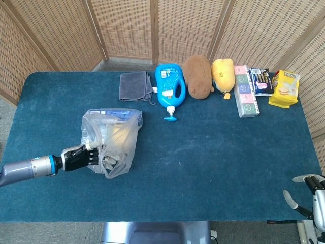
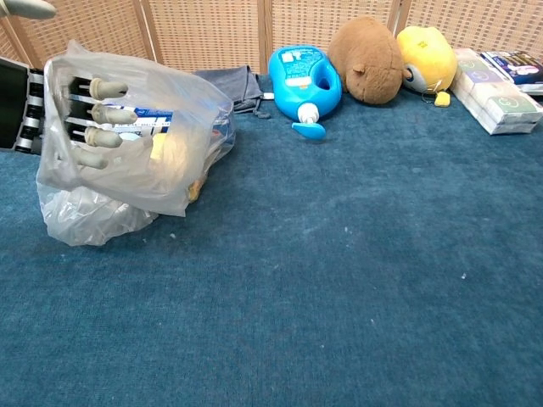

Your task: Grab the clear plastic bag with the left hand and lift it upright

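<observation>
The crinkled clear plastic bag (image 1: pixel 112 140) sat on the dark blue carpeted table (image 1: pixel 203 152) toward its left edge, about midway between the near and far edges, bulging and partly raised, with a yellowish item and a flat blue-and-white package showing through the film. The robot's left hand (image 1: pixel 81 156), black with pale fingertips, reached in from the left edge with its fingers (image 2: pixel 100 112) pushed inside the bag's mouth; in the chest view they lay stretched out side by side behind the plastic, with the film draped over them and the bag's lower folds resting on the table. Whether the thumb pressed the film against them could not be made out, so it is not clear if the bag was truly gripped. The right hand (image 1: pixel 311 195) hung over the table's near right corner, holding nothing, fingers apart. Along the far edge lay a row of things: a folded grey cloth (image 1: pixel 135 86), a bright blue plastic bottle with a pump nozzle (image 1: pixel 169 89) lying flat just beside it, a brown plush toy (image 1: pixel 198 75) touching a yellow plush toy (image 1: pixel 223 74), then a long pastel-coloured box (image 1: pixel 245 91), a dark printed packet (image 1: pixel 262 81) and a yellow snack packet (image 1: pixel 285 89) near the far right corner. A woven wicker folding screen (image 1: pixel 162 28) stood behind the table.
</observation>
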